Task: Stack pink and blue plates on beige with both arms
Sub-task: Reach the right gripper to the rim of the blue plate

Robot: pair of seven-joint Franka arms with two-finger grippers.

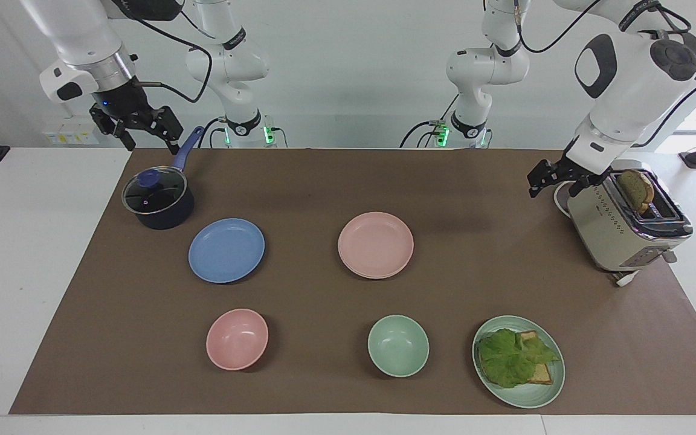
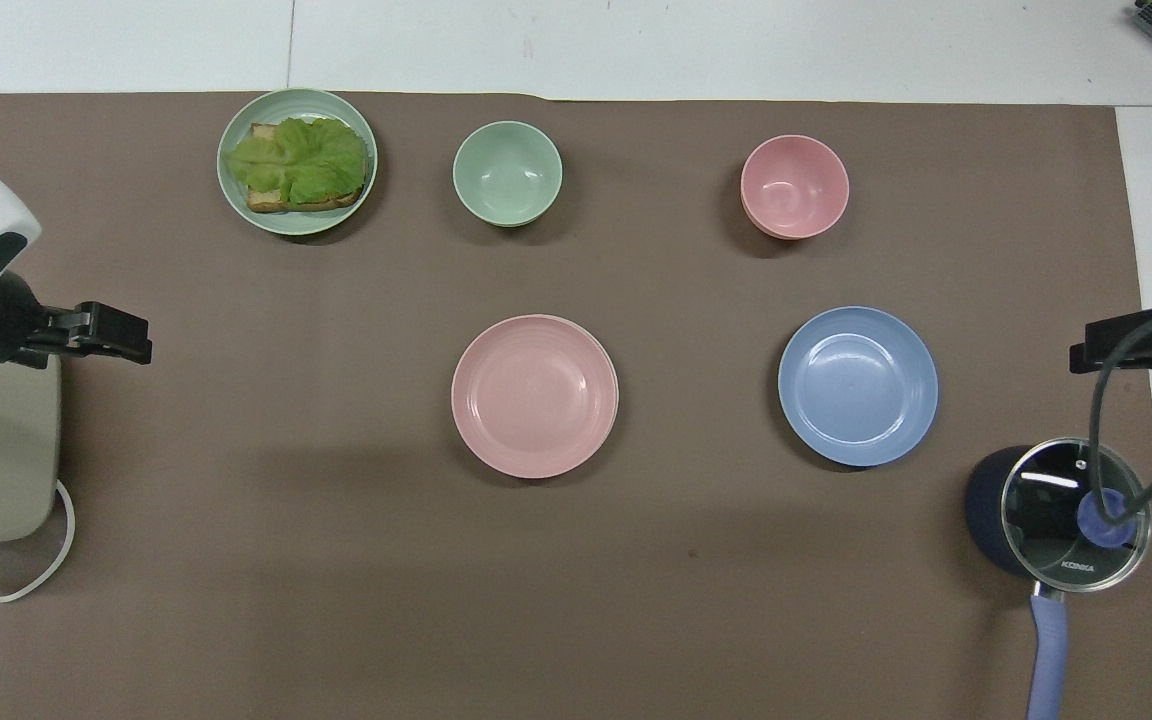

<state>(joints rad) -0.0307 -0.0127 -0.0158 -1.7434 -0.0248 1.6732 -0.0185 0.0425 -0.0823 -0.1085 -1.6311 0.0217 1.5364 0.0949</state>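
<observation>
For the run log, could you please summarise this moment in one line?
blue plate beside pink plate, not stacked; left gripper open by toaster; right gripper open near pot

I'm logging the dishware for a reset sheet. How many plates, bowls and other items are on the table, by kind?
Plates: 3, pink plate, blue plate, green plate with lettuce and bread
Bowls: 2, pink bowl, green bowl
Pots: 1, lidded saucepan
Toasters: 1, toaster
Total: 7
</observation>
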